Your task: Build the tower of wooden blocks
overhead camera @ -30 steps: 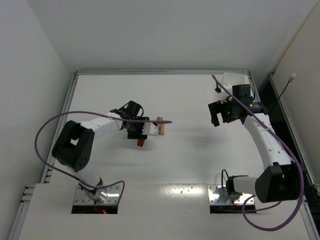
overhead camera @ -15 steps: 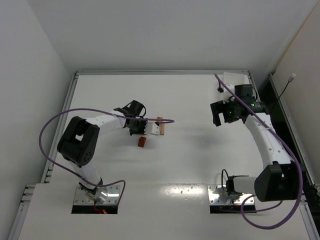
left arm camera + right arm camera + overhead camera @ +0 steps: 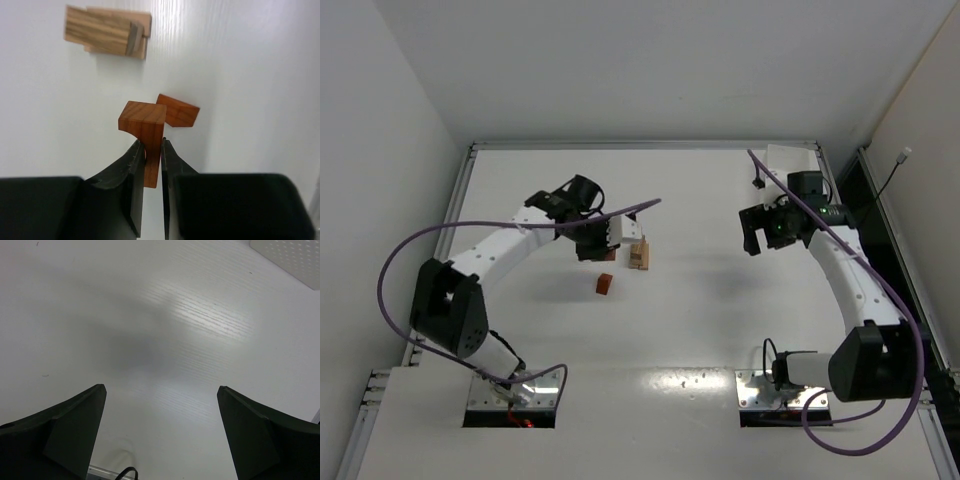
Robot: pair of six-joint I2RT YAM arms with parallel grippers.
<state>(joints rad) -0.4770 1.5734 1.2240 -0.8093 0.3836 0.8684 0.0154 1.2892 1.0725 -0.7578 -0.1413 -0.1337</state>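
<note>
My left gripper [image 3: 150, 142] is shut on a reddish-orange arch-shaped wood block [image 3: 144, 124] and holds it above the table. A second reddish-orange block [image 3: 178, 111] lies on the table just beyond it, and shows in the top view [image 3: 605, 284] too. The tower [image 3: 107, 32], a small stack of pale tan blocks, stands farther off to the upper left. In the top view the left gripper [image 3: 603, 243] is just left of the tower [image 3: 638, 254]. My right gripper [image 3: 161, 387] is open and empty over bare table, far right of the tower [image 3: 760, 228].
A white rectangular box [image 3: 790, 158] sits at the table's back right corner and shows at the top right of the right wrist view [image 3: 290, 257]. White walls close in the table on the left, back and right.
My left gripper has risen and moved away from the reddish block on the table toward the tower, and the left arm's elbow has swung outward. The right arm has barely moved.
</note>
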